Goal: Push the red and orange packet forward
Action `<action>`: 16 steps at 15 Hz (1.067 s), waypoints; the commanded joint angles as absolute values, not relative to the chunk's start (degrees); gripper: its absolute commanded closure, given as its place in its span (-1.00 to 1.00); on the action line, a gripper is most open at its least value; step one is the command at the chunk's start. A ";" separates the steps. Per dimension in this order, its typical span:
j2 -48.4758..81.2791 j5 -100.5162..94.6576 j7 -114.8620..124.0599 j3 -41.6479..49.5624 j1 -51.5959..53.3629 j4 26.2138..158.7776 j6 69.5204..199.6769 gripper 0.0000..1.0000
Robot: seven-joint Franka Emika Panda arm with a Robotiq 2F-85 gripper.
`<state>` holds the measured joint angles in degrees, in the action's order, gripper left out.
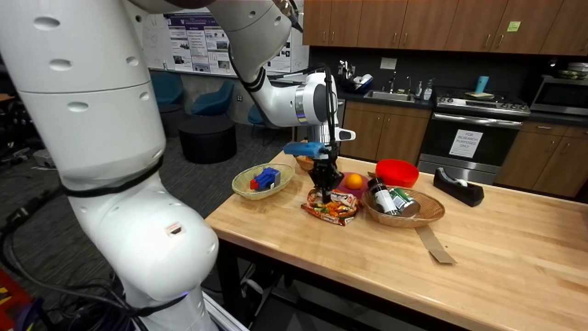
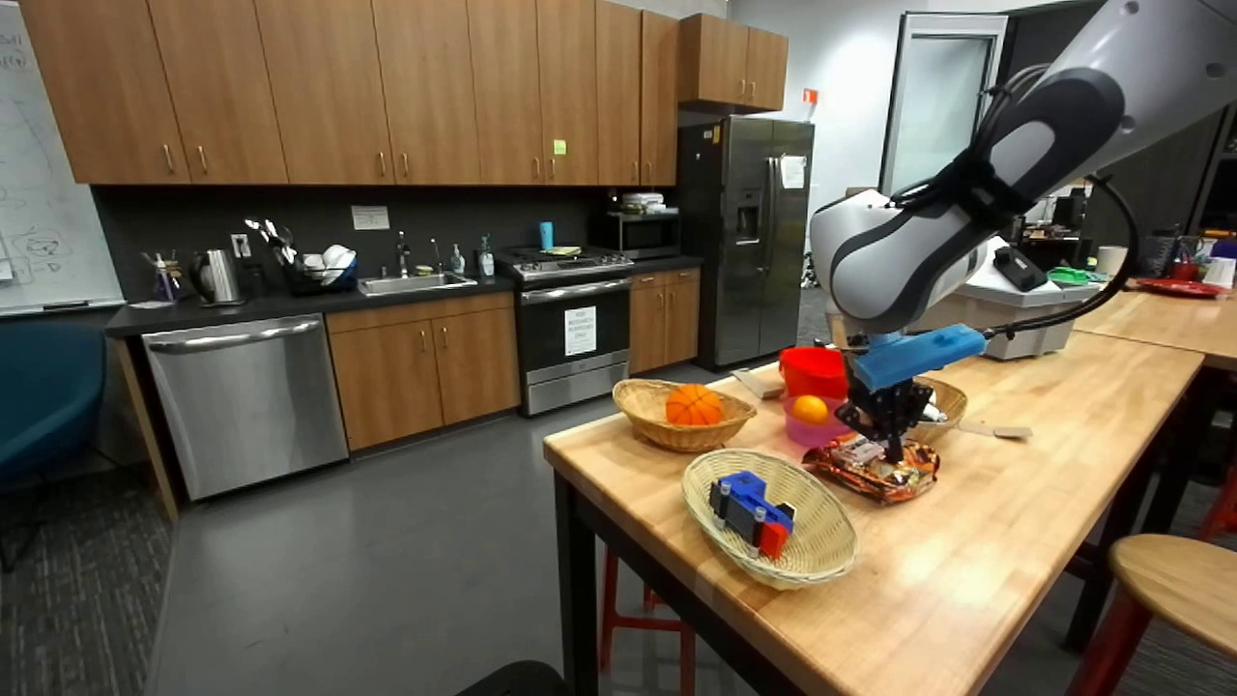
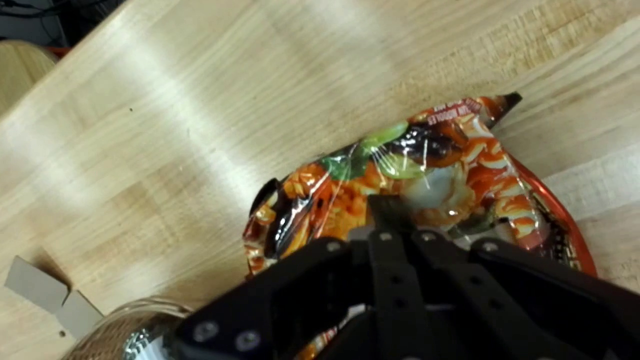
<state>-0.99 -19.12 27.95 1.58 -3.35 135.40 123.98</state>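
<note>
In both exterior views, the crinkly red-and-orange plastic packet (image 1: 339,210) lies on the pale wooden table (image 1: 285,232) beneath the downturned black gripper (image 1: 326,200), just beside the round pink bowl (image 2: 810,435). The wrist view shows its fingers (image 3: 389,215) closed together over the packet's printed face.

Orange and red fill the packet (image 3: 430,185), busily printed with patches of green, white and near-black. The bench (image 1: 505,248) is pale yellowish wood with streaky grain. Bright single colours mark the red bowl (image 1: 397,174), the pink bowl (image 2: 810,435) and the orange fruit (image 2: 810,410). The ball (image 2: 693,405) is orange with black lines, the toy (image 2: 749,507) blue, red and dark grey, the oval basket (image 2: 819,543) a pale straw-coloured weave. The arm (image 1: 87,119) is white, banded in black.
</note>
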 commanded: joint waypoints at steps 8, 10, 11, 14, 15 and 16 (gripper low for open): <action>-4.43 -18.97 29.25 0.03 -0.18 133.41 114.14 1.00; -8.75 -17.92 30.73 -1.61 1.09 134.15 106.64 1.00; -10.19 -17.07 31.11 -2.57 1.59 133.78 103.46 1.00; -13.01 -14.89 32.26 -5.19 2.40 132.04 95.08 1.00; -13.56 -13.98 31.88 -5.65 2.43 131.74 93.21 1.00; -14.07 -13.49 31.56 -5.99 2.42 131.79 93.06 1.00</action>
